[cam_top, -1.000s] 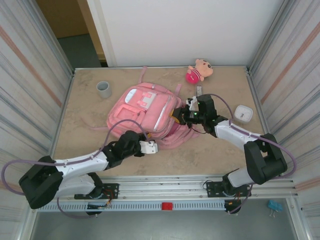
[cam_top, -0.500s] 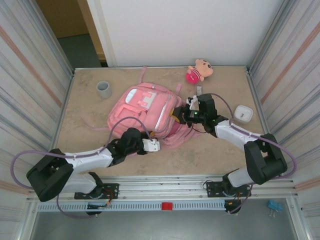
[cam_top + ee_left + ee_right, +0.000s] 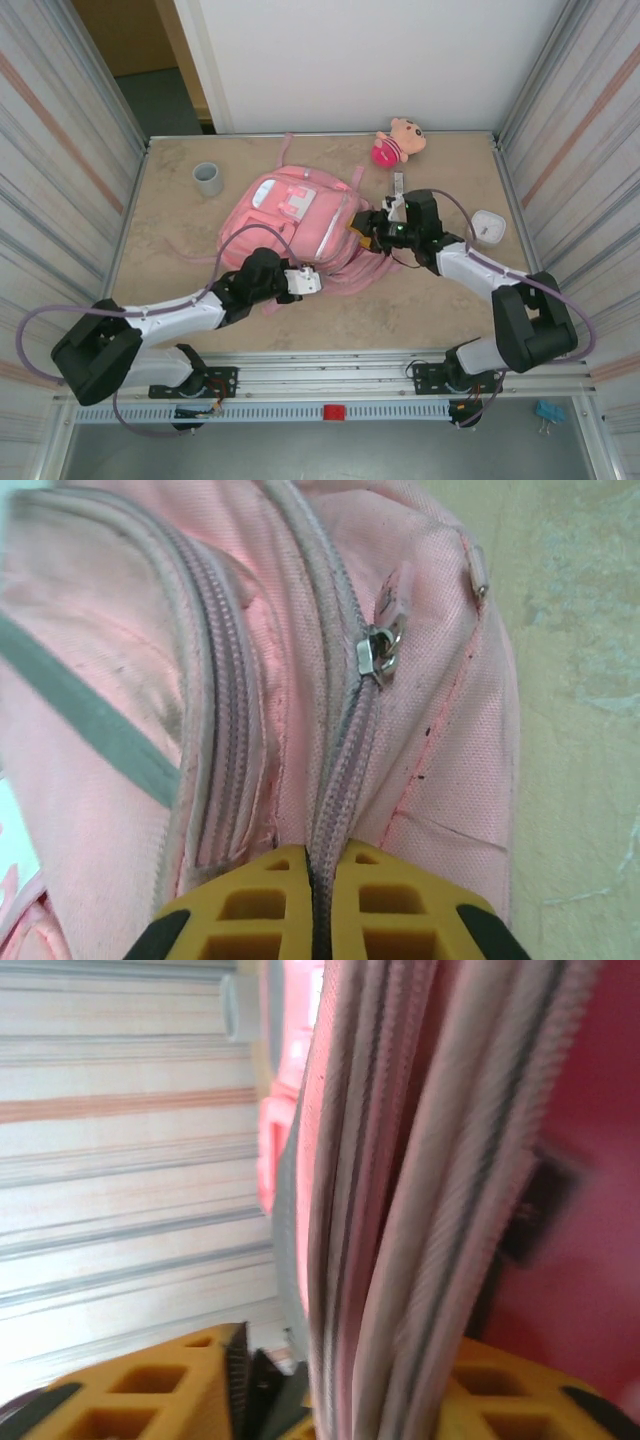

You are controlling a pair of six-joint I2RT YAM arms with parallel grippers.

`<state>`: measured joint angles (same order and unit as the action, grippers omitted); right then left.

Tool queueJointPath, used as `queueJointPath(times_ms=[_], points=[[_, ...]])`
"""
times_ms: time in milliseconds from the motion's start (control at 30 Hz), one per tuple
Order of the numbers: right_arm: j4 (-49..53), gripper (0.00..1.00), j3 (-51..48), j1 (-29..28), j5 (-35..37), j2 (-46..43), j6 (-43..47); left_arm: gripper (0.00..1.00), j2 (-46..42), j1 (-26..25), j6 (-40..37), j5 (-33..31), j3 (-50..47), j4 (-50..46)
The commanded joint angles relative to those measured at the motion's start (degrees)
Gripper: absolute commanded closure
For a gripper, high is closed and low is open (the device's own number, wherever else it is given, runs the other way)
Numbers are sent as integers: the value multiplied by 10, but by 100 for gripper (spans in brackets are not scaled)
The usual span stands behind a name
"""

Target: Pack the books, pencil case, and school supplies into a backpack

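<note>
The pink backpack (image 3: 298, 212) lies flat mid-table. My left gripper (image 3: 318, 283) is at its near edge, shut on the zip seam (image 3: 340, 780); the yellow fingers (image 3: 250, 910) pinch the zip tape just below the metal slider (image 3: 375, 658). My right gripper (image 3: 362, 228) is at the backpack's right side, open, with the bag's piped zip edges (image 3: 420, 1160) running between its spread fingers (image 3: 160, 1400). A slim grey stick-like school supply (image 3: 398, 184) lies on the table just beyond the right gripper. The books and pencil case are out of view.
A grey cup (image 3: 208, 178) stands at the back left. A small pink plush doll (image 3: 398, 141) lies at the back, and a white rounded box (image 3: 487, 226) sits at the right. Striped curtains close in both sides of the table (image 3: 170, 240).
My left gripper has slid forward to the backpack's near edge and shut on the zip seam. The right gripper's jaws have spread apart. The backpack has shifted slightly.
</note>
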<state>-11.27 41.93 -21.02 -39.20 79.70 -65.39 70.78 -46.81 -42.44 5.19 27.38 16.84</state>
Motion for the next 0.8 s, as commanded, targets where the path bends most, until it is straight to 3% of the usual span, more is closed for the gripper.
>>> queueJointPath(times_ms=[0, 133, 233, 333, 500, 767], points=[[141, 51, 13, 2, 60, -75, 119, 100, -38, 9, 80, 41, 29, -39], [309, 50, 34, -19, 169, -169, 232, 100, -50, 43, 127, 120, 44, -78], [338, 50, 17, -53, 213, -235, 270, 100, -50, 50, 134, 137, 54, -101], [330, 49, 10, -102, 200, -265, 309, 100, -50, 56, 141, 156, 67, -124], [319, 48, 46, -189, 200, -187, 358, 100, -56, 67, 159, 182, 70, -127], [315, 39, 113, -221, 197, -58, 441, 100, -65, 80, 171, 207, 65, -117]])
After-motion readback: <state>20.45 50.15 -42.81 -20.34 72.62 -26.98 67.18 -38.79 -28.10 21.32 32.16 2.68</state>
